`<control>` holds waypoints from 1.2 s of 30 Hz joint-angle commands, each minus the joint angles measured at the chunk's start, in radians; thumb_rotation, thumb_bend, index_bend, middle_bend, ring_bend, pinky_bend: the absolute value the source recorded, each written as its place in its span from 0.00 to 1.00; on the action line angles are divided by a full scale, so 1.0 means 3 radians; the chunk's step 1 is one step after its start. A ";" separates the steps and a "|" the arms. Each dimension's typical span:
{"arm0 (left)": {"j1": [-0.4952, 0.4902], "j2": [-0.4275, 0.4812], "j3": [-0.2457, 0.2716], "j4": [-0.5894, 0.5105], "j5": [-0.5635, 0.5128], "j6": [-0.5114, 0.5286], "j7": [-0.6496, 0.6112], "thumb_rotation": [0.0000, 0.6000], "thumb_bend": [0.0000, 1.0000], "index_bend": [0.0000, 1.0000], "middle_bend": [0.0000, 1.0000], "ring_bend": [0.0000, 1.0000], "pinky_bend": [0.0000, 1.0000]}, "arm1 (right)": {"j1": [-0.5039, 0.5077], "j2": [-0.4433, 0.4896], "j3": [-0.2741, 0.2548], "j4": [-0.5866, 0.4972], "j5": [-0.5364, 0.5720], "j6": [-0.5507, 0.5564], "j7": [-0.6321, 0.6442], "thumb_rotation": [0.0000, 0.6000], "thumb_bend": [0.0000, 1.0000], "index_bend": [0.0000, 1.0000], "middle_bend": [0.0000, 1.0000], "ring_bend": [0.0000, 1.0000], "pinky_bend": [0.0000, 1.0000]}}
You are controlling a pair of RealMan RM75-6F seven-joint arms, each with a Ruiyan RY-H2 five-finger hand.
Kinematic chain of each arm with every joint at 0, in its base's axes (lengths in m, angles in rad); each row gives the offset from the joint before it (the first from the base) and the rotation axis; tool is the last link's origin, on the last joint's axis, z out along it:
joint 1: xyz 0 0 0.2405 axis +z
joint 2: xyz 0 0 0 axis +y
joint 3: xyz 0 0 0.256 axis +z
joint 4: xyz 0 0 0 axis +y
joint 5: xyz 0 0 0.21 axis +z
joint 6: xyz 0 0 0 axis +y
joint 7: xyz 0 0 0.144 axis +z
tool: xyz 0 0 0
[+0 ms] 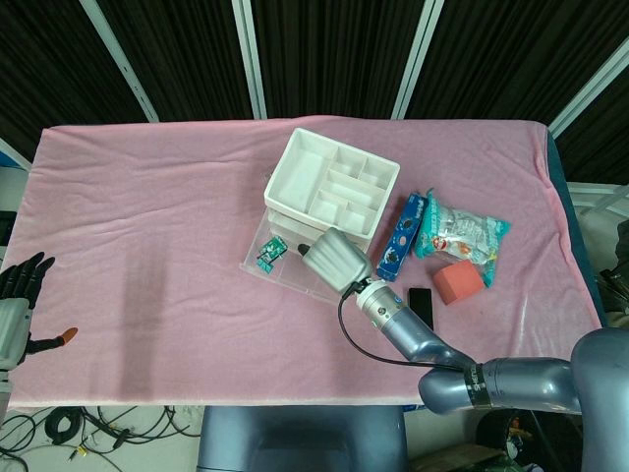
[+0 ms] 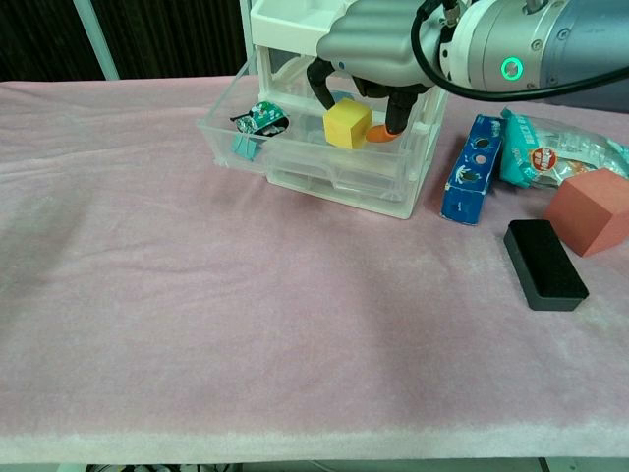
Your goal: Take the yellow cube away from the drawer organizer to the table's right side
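**Yellow cube held at open drawer by right robot hand**

The yellow cube (image 2: 347, 123) is seen in the chest view between the fingers (image 2: 320, 87) of the right robot hand (image 2: 378, 49), gripped from above. It is held over the open clear drawer (image 2: 324, 162) at the base of the drawer organizer (image 1: 329, 182); whether its underside is touching the drawer floor cannot be told. In the head view the cube is hidden under the right robot hand (image 1: 337, 260).

The orange tip of the same hand's thumb is seen just beside the cube. A green-and-black packet (image 2: 257, 120) is lying in the drawer's far end, well to the left of the right robot hand. The white compartmented tray (image 1: 346, 177) is sat on top of the organizer, just beyond the hand.

To the right of the right robot hand, a blue box with holes (image 2: 470, 169) is stood on the pink-covered desk (image 2: 246, 324), with a snack bag (image 2: 565, 147) just beside it. A red cube (image 2: 590, 211) and a flat black block (image 2: 545, 264) are placed further right, near each other, the red cube against the bag.

The left robot hand (image 1: 20, 295) is seen only at the head view's left edge, off the desk, well apart from everything; fingers spread, nothing held.
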 commanded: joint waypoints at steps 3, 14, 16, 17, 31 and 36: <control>0.0000 -0.0001 0.0001 0.0001 0.0002 0.0001 -0.0001 1.00 0.00 0.00 0.00 0.00 0.00 | -0.0001 0.0006 -0.0001 -0.0005 0.0006 0.0004 -0.0005 1.00 0.20 0.41 1.00 1.00 0.92; -0.0002 -0.0002 0.0000 -0.0003 -0.0003 -0.0004 0.0001 1.00 0.00 0.00 0.00 0.00 0.00 | 0.0000 0.0016 -0.0011 -0.0015 -0.0003 -0.0002 -0.0011 1.00 0.20 0.41 1.00 1.00 0.92; -0.0001 -0.0002 0.0001 -0.0003 -0.0001 -0.0003 0.0003 1.00 0.00 0.00 0.00 0.00 0.00 | 0.0005 0.0019 -0.0016 -0.0013 -0.0004 -0.0007 -0.0022 1.00 0.20 0.41 1.00 1.00 0.92; -0.0001 -0.0002 0.0004 -0.0003 0.0003 -0.0003 0.0006 1.00 0.00 0.00 0.00 0.00 0.00 | 0.0006 0.0019 -0.0014 -0.0015 -0.0004 -0.0006 -0.0022 1.00 0.20 0.41 1.00 1.00 0.92; 0.0002 -0.0009 0.0002 -0.0005 0.0002 0.0009 0.0020 1.00 0.00 0.00 0.00 0.00 0.00 | 0.0001 0.0025 -0.0017 -0.0040 0.0020 0.0016 -0.0035 1.00 0.20 0.41 1.00 1.00 0.92; 0.0003 -0.0010 0.0003 -0.0007 0.0007 0.0014 0.0030 1.00 0.00 0.00 0.00 0.00 0.00 | 0.0006 0.0037 -0.0009 -0.0059 0.0034 0.0021 -0.0044 1.00 0.20 0.41 1.00 1.00 0.92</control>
